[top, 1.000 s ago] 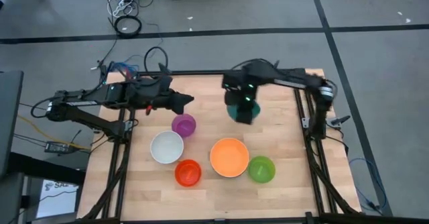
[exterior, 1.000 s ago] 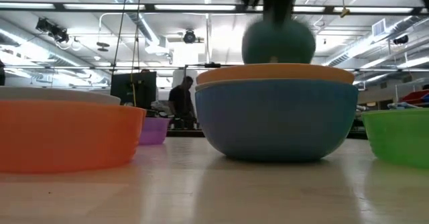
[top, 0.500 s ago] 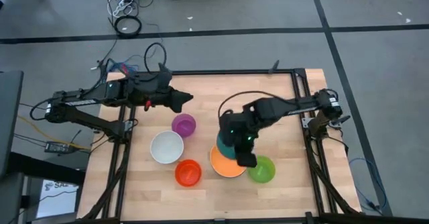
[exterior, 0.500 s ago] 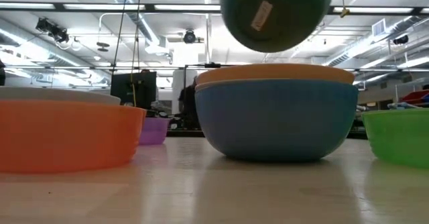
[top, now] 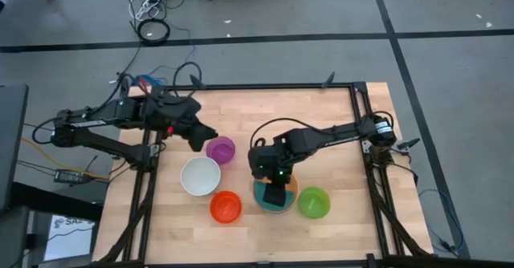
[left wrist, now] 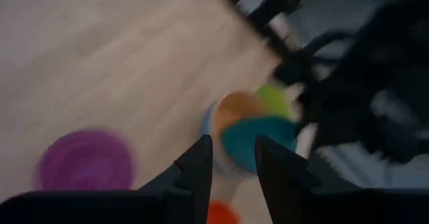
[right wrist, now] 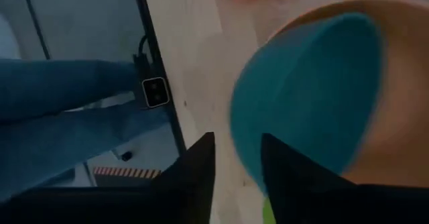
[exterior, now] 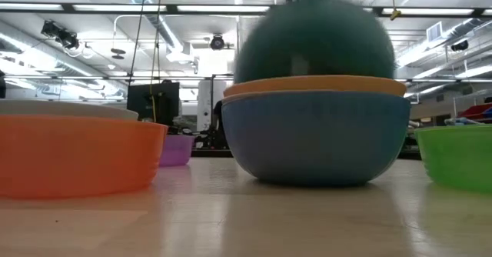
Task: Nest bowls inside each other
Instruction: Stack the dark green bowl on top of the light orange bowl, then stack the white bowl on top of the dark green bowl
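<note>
The teal bowl (top: 263,196) sits tilted in the orange bowl (exterior: 315,85), which is nested in the blue bowl (exterior: 315,138). In the low view its rounded outside (exterior: 315,41) rises above the orange rim. My right gripper (right wrist: 236,158) is right over it, pointing steeply down, its fingers apart. My left gripper (top: 202,138) hovers open just to the far left of the purple bowl (top: 220,148), holding nothing. The white bowl (top: 199,176), the red-orange bowl (top: 226,207) and the green bowl (top: 313,202) stand singly on the table. My right gripper has its fingers (right wrist: 201,158) apart beside the teal bowl's edge (right wrist: 242,150). Blur keeps me from telling whether they touch it.
The table's dark frame rails (top: 361,140) run along both sides. The purple bowl, white bowl and red-orange bowl lie between my two arms. Bare wood (top: 265,111) stretches along the far half of the table. A person's legs (right wrist: 67,96) show beyond the table edge.
My right gripper has carried the teal bowl from the table's far middle toward the near edge and down. The bowl hung tilted above the stack and now lies in the orange bowl. My left gripper has moved toward the purple bowl and tipped downward.
</note>
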